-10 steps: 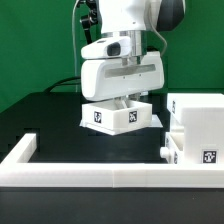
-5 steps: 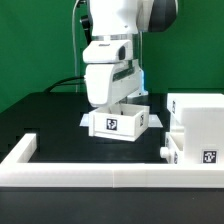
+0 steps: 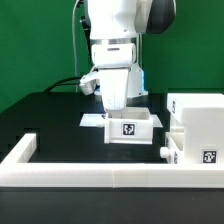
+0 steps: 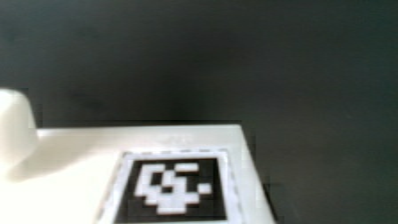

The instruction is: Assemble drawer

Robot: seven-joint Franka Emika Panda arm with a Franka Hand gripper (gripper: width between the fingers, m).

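Tray (image 3: pixel 129 128) held above black table (image 3: pixel 60 125), green backdrop (image 3: pixel 35 45)

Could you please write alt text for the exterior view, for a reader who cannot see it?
A white robot arm's gripper reaches down into a small white tagged tray held above a black table. A tall white case stands at the exterior view's right, with a low white border rail in front.

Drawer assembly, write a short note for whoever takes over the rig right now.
Gripper: down at a small tray; the fingers are shut on it.
Parts: that tray is held above the black table, apart from the tall case on the exterior view's right.
Done: held tray not in the case yet.
Left: fit the held tray.
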